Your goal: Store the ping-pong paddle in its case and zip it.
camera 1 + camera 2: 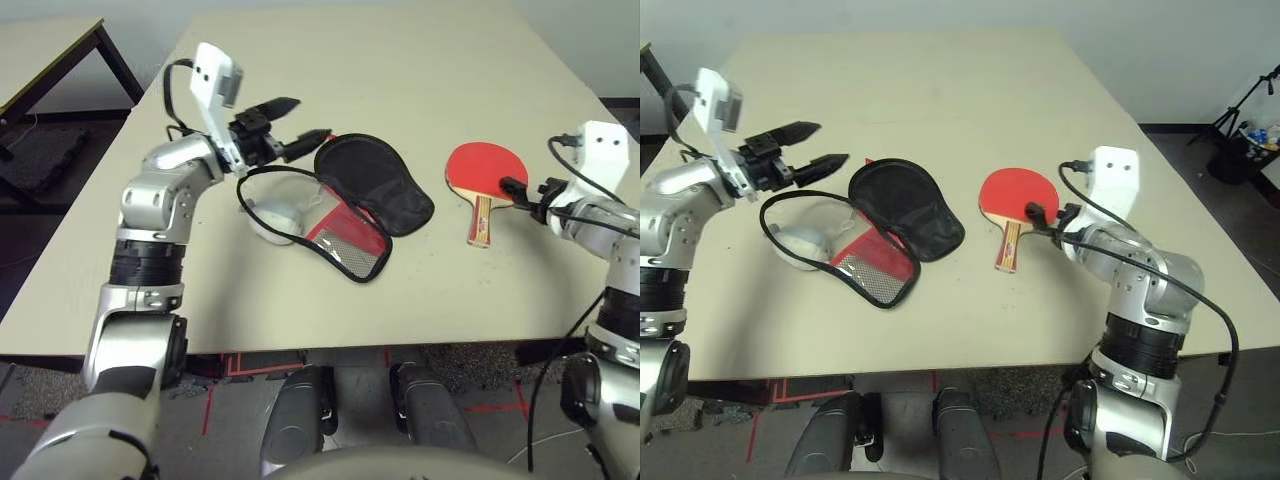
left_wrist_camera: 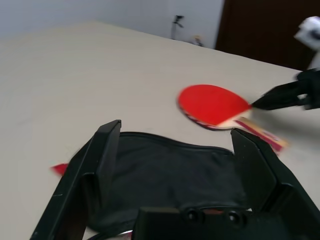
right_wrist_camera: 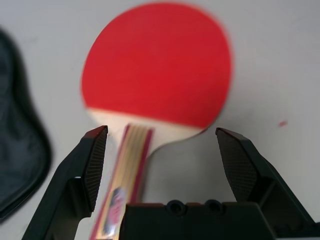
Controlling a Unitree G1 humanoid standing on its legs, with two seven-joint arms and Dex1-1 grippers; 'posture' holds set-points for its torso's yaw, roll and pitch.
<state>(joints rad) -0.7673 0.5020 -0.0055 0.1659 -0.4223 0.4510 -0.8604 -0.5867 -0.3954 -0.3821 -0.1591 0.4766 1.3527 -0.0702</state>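
A plain room with a pale wall is seen behind a wide beige desk (image 1: pixel 420 60), its matte top bare apart from the task's things; a second, dark-legged table (image 1: pixel 50 50) stands off to the robot's left, and red tape marks are laid on the grey floor below.

The ping-pong paddle (image 1: pixel 1012 200) is laid flat, red face up, right of the desk's middle, its striped wooden handle pointed toward the robot. It is judged light and rigid, with a grippy rubber face; the handle, or the neck where it meets the blade, is judged the sound place to be taken, since the blade lies flush on the desk.

The case (image 1: pixel 340 205) is spread unzipped just left of the paddle, black lining up, red outside showing at one flap. It is judged soft and floppy, likely to sag or slide unless an edge is pinned.

The right end effector (image 3: pixel 160 160) is held released, its fingers spread either side of the handle's neck without touching. The left end effector (image 1: pixel 290 130) is also released, poised above the case's far edge.
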